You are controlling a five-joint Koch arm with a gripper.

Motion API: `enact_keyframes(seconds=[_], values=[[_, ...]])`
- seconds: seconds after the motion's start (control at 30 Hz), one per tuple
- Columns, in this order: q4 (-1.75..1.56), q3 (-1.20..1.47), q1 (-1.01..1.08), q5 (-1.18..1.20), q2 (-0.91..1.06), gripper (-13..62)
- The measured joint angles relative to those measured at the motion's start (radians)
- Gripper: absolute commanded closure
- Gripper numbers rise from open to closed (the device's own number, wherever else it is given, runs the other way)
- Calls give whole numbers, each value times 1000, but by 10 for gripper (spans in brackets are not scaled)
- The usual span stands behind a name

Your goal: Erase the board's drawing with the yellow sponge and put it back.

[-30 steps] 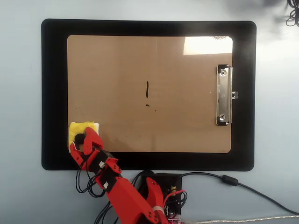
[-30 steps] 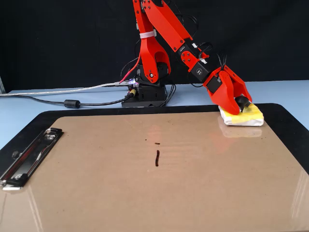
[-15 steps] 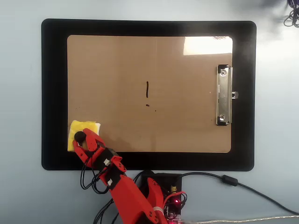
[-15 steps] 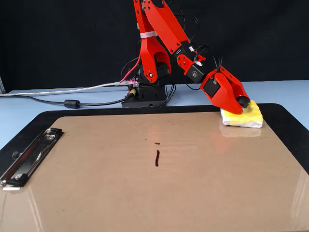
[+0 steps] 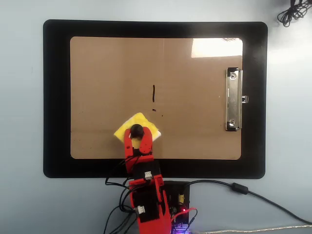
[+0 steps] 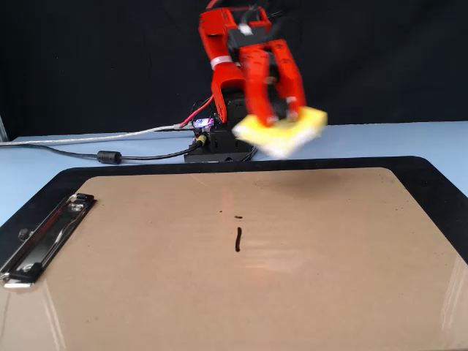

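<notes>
The tan board (image 5: 112, 73) (image 6: 146, 292) lies on a black mat, its silver clip (image 5: 233, 99) (image 6: 40, 238) at the right in the overhead view. The drawing (image 5: 153, 93) (image 6: 238, 239), a short dark stroke with small dots beside it, sits near the board's middle. My red gripper (image 5: 136, 136) (image 6: 281, 115) is shut on the black knob of the yellow sponge (image 5: 146, 123) (image 6: 289, 133). It holds the sponge tilted in the air above the board's near edge, short of the drawing.
The black mat (image 5: 56, 97) (image 6: 439, 183) surrounds the board on a pale blue table. The arm's base (image 6: 219, 146) with its cables (image 5: 253, 197) (image 6: 88, 150) stands just off the mat's edge. A coiled black cable (image 5: 292, 12) lies at the overhead view's top right corner.
</notes>
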Motion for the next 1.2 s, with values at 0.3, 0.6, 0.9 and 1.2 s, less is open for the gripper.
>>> enact_keyframes(seconds=[0.3, 0.6, 0.9, 1.2], values=[[-379, 173, 276, 109, -273, 574], [-718, 321, 259, 115, -325, 574], [-1014, -77, 259, 115, -884, 574], [-1042, 293, 244, 112, -621, 574]])
